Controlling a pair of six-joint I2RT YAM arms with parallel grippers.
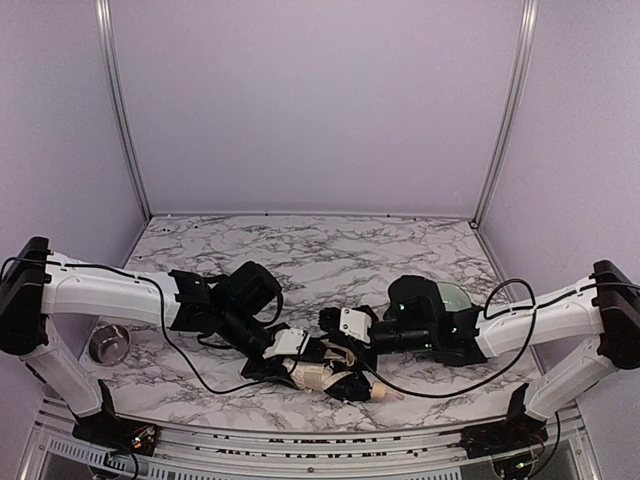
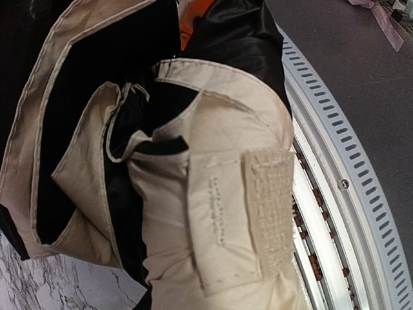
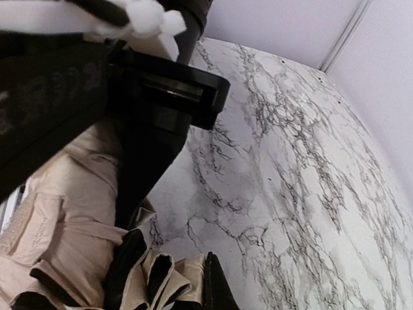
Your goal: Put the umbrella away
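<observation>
While umbrella (image 1: 322, 378) rests on marble (image 1: 330, 250), lilac walls (image 1: 320, 100), left tool (image 1: 305, 352), right tool (image 1: 335, 322) grips unclear

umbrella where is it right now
The umbrella is bunched up near the front edge of the marble table, about the middle of the top view, with the left gripper at its left end and the right gripper just behind it.

The left arm (image 1: 100, 290) and right arm (image 1: 545, 322) are white shells with black joints, 1 thin black cable along each. Behind the left gripper (image 1: 310, 362) and right gripper (image 1: 330, 330) sit white blocks, then black wrists.
</observation>
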